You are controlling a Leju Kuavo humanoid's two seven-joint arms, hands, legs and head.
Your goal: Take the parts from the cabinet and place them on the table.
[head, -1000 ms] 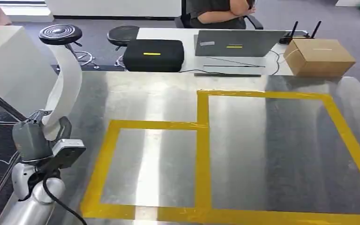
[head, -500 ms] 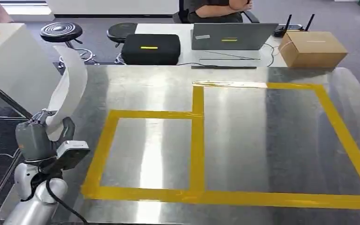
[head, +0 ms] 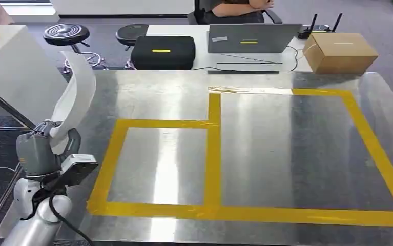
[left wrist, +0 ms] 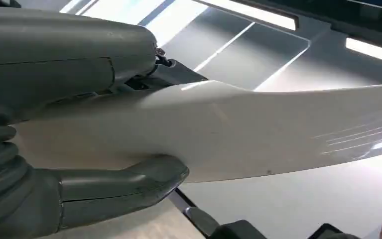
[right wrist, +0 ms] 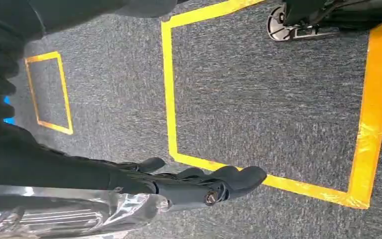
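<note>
White curved part (head: 76, 97) is gripped at its lower end by the left hand (head: 39, 148), standing upright just off the left edge of the steel table (head: 286, 148), outside the yellow tape boxes (head: 212, 164). Held so low, the long piece may be swung or tipped when lowered, and could be caught on the table edge. The right hand (right wrist: 198, 186) is seen hanging over carpet, fingers loosely curled on nothing. Compared with a second ago, the table is seen farther and higher in the head view, the camera having moved.
</note>
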